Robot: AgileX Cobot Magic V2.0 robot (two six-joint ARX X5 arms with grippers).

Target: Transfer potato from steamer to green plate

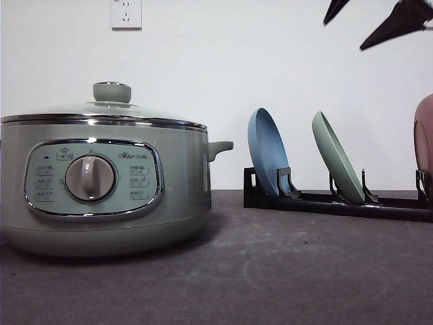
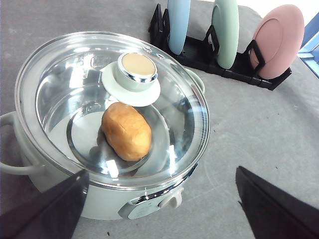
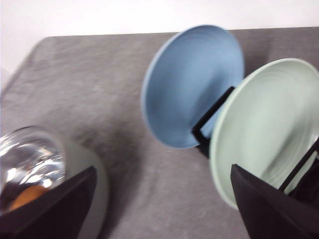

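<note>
The left gripper (image 2: 159,209) hung wide open and empty above the steamer (image 2: 107,117), whose glass lid (image 2: 65,94) was on, with the potato (image 2: 126,131) lying inside on the bottom beneath the knob (image 2: 136,69). The right gripper (image 3: 159,209) was likewise spread wide and held nothing, poised over the grey worktop (image 3: 89,84) near the rack. There the green plate (image 3: 269,124) stood on edge in the black rack (image 1: 338,200), between the blue plate (image 3: 192,84) and the pink plate (image 2: 279,40).

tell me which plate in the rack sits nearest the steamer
The blue plate, at the rack's steamer-side end; the green plate stands in the middle and the pink plate farthest.
</note>
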